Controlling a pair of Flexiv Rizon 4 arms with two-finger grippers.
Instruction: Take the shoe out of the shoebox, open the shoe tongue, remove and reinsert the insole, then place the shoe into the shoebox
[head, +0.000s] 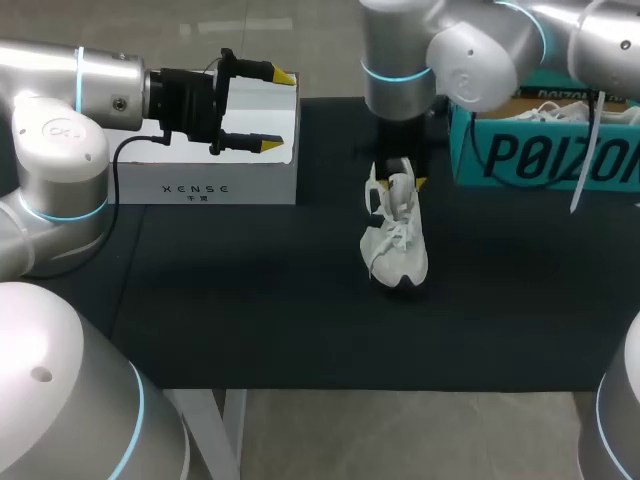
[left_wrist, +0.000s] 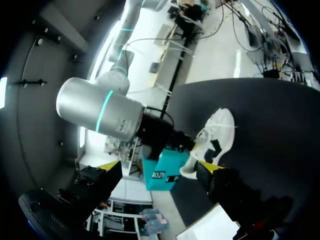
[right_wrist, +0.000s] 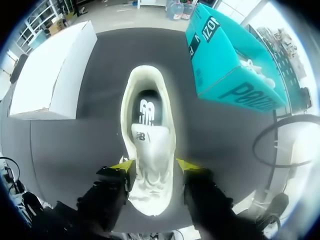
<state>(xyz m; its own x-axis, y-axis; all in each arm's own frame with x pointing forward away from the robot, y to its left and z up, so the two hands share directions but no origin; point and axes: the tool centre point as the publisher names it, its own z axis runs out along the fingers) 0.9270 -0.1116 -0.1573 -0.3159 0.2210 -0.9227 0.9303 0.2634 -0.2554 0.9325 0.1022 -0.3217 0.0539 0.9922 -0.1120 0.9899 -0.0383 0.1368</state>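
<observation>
Here, the right hand (right_wrist: 155, 165) comes down over the white shoe (right_wrist: 149, 145), its yellow fingers (right_wrist: 122, 165) pressed against the two sides of the forefoot, so it holds the shoe. The shoe's opening and heel lie ahead of the fingers. The shoe stands on the black table (head: 250, 300), near the teal shoebox (head: 540, 160). The left hand (head: 275, 110) hangs wide and holds nothing, above a white box (head: 200, 190), well apart from the shoe.
</observation>
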